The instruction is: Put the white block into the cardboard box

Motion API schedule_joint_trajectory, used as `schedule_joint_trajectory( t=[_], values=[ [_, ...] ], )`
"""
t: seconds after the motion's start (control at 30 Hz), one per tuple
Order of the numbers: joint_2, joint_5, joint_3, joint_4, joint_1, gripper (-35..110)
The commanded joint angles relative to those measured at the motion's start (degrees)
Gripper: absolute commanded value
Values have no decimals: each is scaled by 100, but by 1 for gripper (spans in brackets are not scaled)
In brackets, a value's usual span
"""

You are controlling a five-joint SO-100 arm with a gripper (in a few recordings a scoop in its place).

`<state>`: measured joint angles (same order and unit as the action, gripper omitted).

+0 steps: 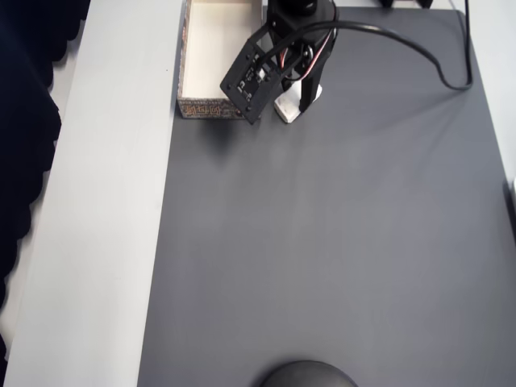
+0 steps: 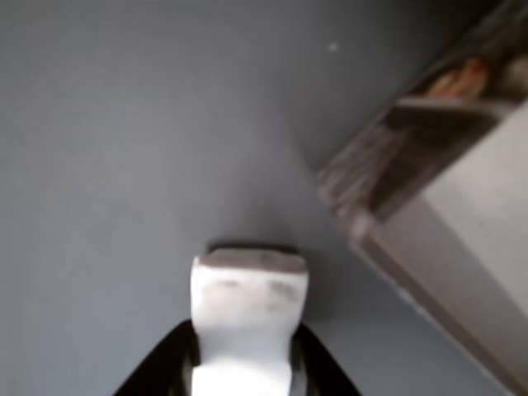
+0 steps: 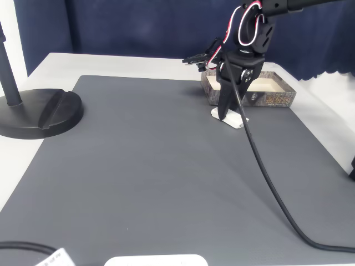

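The gripper [image 3: 228, 114] straddled the white block [image 2: 247, 318], seemingly clamped across its narrow sides; it looked light, stiff, smooth, beside the cardboard box [image 1: 211, 106].

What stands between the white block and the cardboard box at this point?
Nothing separate does. The white block lies on the grey mat beside the cardboard box, with the gripper down on it. Only bare mat and the box's own near wall lie between; the block must go over that.

lab bench | grey mat [image 3: 155, 160] | camera stand base [image 3: 39, 113] | blue curtain [image 3: 138, 27]
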<state>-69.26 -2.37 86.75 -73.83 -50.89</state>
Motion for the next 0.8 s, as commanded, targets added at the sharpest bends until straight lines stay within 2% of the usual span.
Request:
schedule_joint_trajectory(
  t=[0.0, 0.5, 0.77],
  values=[
    [-88, -62, -299, -141, 53, -2],
    [-765, 97, -756, -773, 26, -2],
    [-879, 70, -1714, -1459, -44, -2]
  ],
)
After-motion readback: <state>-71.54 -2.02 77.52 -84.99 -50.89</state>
